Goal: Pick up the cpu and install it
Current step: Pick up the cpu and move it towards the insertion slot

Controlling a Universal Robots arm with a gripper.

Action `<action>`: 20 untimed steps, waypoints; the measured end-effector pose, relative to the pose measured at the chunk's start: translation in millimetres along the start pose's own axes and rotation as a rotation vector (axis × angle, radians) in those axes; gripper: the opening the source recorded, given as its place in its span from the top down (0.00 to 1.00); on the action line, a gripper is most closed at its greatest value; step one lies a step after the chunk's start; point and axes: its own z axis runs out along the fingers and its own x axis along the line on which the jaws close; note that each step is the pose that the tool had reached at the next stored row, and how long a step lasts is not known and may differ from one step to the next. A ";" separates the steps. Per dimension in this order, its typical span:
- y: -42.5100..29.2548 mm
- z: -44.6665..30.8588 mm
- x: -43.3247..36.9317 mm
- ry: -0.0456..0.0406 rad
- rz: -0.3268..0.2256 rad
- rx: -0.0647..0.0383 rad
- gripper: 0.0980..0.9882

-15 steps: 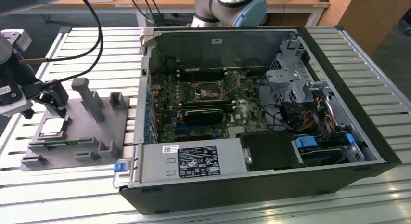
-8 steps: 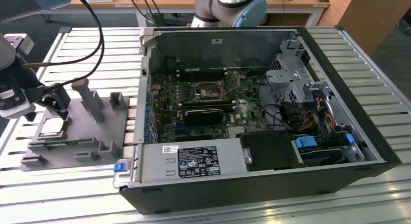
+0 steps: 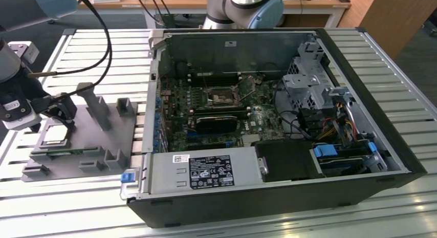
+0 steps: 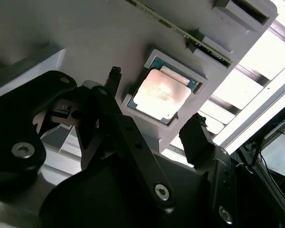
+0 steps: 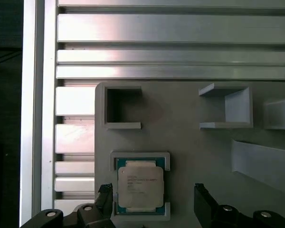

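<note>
The cpu, a small square chip with a silvery top, lies flat in a framed seat on the grey tray at the exterior view's left. My gripper hangs just above it, open. In both wrist views the two dark fingers stand on either side of the cpu with a gap on each side and nothing gripped. The motherboard socket sits inside the open computer case.
The tray carries several upright grey holders and open pockets close to the cpu. Black cables hang from the arm over the slatted metal table. The case's wall rises right beside the tray.
</note>
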 end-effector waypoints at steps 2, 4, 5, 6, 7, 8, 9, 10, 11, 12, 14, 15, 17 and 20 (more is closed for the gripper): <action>-0.2 2.2 0.7 0.0002 -0.006 -0.001 0.24; -0.2 4.2 1.4 0.0002 -0.007 -0.002 0.24; -0.3 5.4 2.3 0.0003 -0.006 -0.001 0.24; -0.4 6.8 2.7 0.0001 -0.007 -0.002 0.24; -0.5 8.1 3.3 0.0001 -0.007 -0.002 0.24; -0.5 9.4 3.9 0.0001 -0.007 -0.002 0.24; -0.6 10.7 4.3 0.0001 -0.007 -0.002 0.24; -0.6 11.5 4.8 0.0002 -0.007 -0.001 0.24; -0.7 12.4 5.1 0.0003 -0.007 -0.001 0.24; -0.8 13.4 5.2 0.0002 -0.007 -0.002 0.24; -0.9 15.6 5.3 0.0002 -0.007 -0.002 0.24; -0.9 16.4 5.5 0.0003 -0.007 -0.001 0.24; -1.0 17.7 5.9 0.0004 -0.009 -0.002 0.24; -1.0 19.2 6.5 0.0007 -0.015 -0.004 0.33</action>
